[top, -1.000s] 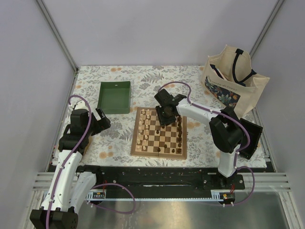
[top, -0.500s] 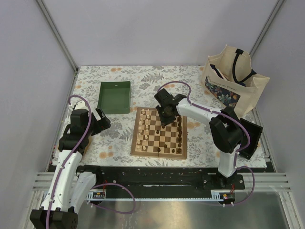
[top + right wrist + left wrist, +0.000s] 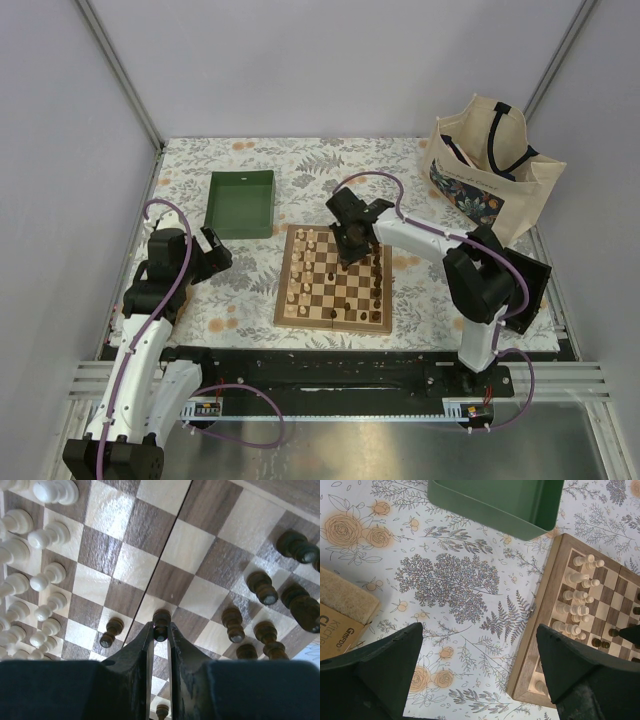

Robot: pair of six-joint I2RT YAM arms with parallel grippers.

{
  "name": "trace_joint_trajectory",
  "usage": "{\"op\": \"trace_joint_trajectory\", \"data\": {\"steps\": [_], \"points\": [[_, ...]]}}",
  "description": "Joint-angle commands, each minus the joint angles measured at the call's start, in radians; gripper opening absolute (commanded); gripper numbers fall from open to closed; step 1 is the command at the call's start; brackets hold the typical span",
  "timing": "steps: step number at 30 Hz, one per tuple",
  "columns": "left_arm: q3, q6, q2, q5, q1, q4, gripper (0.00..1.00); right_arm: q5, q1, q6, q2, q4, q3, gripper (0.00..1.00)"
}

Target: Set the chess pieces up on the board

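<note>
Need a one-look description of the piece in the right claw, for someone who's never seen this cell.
Find the chessboard on the floral cloth and follow its centre fold seam. Just beside it stands a dark pawn. It alone is pinched in the right claw; its nearest dark neighbour, across the seam, stands free.

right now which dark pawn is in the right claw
The dark pawn at the fold seam, pinched in the right claw; the other dark pieces stand free.
</note>
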Motion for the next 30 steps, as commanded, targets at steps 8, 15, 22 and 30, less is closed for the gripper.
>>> {"op": "trace_joint_trajectory", "data": {"steps": [8,15,22,30], "points": [[0.015,0.005,0.001,0.017,0.005,0.054,0.99,0.073,0.009,0.004,-0.155,0.007,-0.111,0.19],[0.014,0.005,-0.001,0.02,0.005,0.052,0.99,0.116,-0.002,0.009,-0.155,-0.002,-0.128,0.19],[0.014,0.005,0.001,0.021,0.005,0.055,0.99,0.126,-0.024,0.015,-0.172,0.001,-0.149,0.19],[0.014,0.003,0.001,0.02,0.005,0.054,0.99,0.126,-0.047,0.009,-0.175,0.006,-0.154,0.19]]}}
